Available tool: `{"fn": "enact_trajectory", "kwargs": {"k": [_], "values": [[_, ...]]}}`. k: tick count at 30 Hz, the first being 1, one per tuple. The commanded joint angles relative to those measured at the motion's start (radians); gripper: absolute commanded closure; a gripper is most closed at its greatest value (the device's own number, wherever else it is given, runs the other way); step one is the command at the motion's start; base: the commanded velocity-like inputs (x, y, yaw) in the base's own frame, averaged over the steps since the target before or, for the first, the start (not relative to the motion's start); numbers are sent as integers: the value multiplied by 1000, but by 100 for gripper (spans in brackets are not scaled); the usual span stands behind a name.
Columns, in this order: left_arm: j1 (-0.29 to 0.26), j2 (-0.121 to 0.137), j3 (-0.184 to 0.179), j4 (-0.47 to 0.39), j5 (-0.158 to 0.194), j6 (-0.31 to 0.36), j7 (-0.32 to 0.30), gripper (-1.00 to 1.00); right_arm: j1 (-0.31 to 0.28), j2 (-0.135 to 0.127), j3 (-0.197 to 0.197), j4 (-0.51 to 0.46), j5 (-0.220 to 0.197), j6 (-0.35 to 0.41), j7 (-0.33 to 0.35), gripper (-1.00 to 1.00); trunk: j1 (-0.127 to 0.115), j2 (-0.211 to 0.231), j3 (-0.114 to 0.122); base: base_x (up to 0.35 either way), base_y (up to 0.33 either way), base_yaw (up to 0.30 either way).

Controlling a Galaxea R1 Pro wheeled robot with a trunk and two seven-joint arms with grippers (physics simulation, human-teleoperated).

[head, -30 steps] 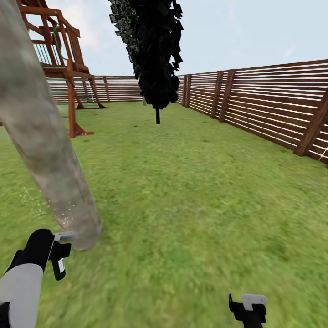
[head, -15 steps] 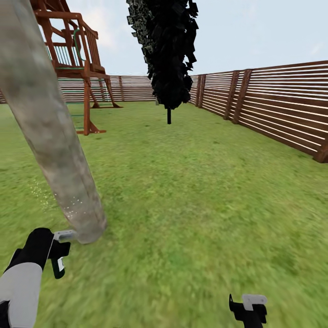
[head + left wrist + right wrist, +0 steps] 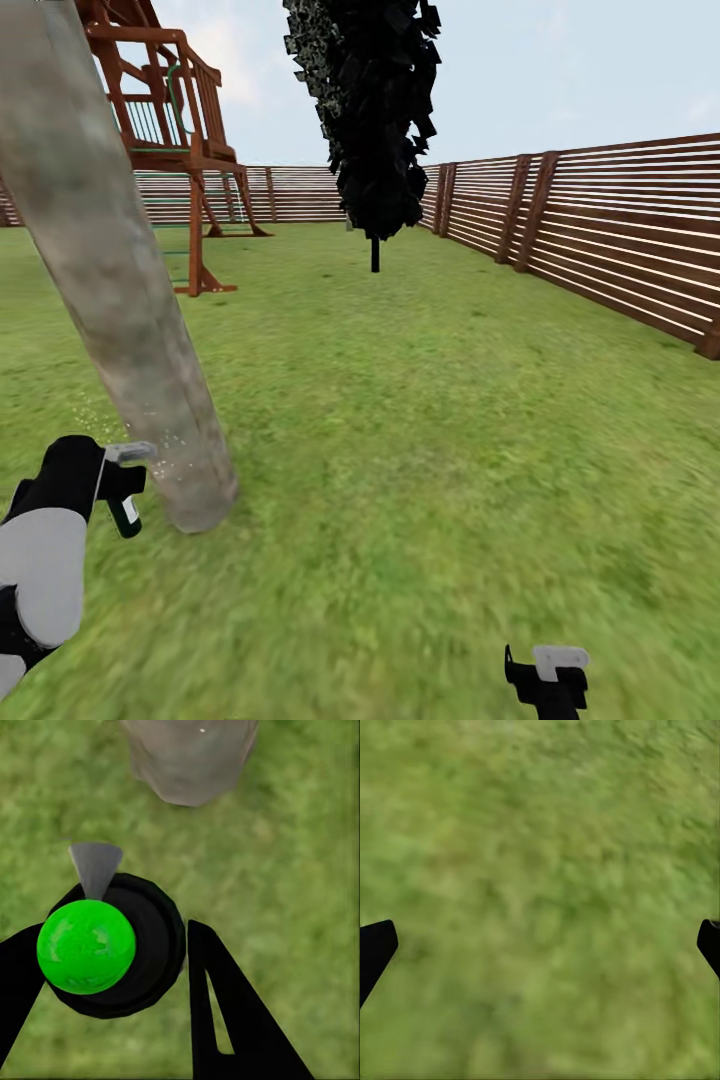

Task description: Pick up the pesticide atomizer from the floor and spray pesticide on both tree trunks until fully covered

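Landmark: we place everything against the near tree trunk [image 3: 120,300], the mottled grey-beige post rising from the floor [image 3: 420,440] of the garden.
Atomizer: the pesticide atomizer [image 3: 112,945] sits between our left gripper's fingers, just beside the base of that trunk; from above we see its green ball top and a grey nozzle aimed toward the trunk.
Left gripper: our left gripper [image 3: 120,485] pinches the atomizer, black fingers [image 3: 225,1020] closed against the sides of its dark round body, low and close to the trunk, we judge so the spray lands on the bark and not on the grass.
Spray: pale specks dot the lower trunk and the air beside the nozzle, so we judge the spraying step is under way on this tree.
Right gripper: our right gripper [image 3: 548,672] hangs well apart from the trunk, spread wide over bare grass, holding nothing; we judge it is kept out of the way.
Second tree: the other tree [image 3: 372,120] stands far beyond the trunk, dark foliage over a thin stem, near the slatted fence [image 3: 620,240]; we judge it still needs spraying.
Play structure: a wooden play frame [image 3: 170,130] stands behind the trunk.
Coverage: we cannot tell how far up the trunk is covered.
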Motion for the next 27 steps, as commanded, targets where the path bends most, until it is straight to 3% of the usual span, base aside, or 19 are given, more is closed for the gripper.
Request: {"fn": "enact_trajectory", "kwargs": {"k": [1, 8, 14, 21, 27], "values": [[-3, -1, 0, 0, -10, 0, 0, 100, 0, 0, 0, -1, 0, 0, 0, -100, 0, 0, 0, 0, 0, 265], [7, -1, -2, -2, -15, 2, -2, 100, 0, 0, 0, -1, 0, 0, 0, -100, 0, 0, 0, 194, -37, 96], [11, 1, -7, -2, -18, 1, 0, 100, -1, 1, 0, 0, 0, 0, 0, -100, 0, 0, 0, 160, -231, 20], [13, 2, -4, 8, -19, -1, 3, 100, 0, 2, 0, 0, 0, 0, 0, -100, 0, 0, 0, 149, -247, 242], [13, 2, -4, 5, -19, -1, 3, 100, 0, 2, 0, -1, 0, -1, 0, -100, 0, 0, 0, 91, -260, 17]]}}
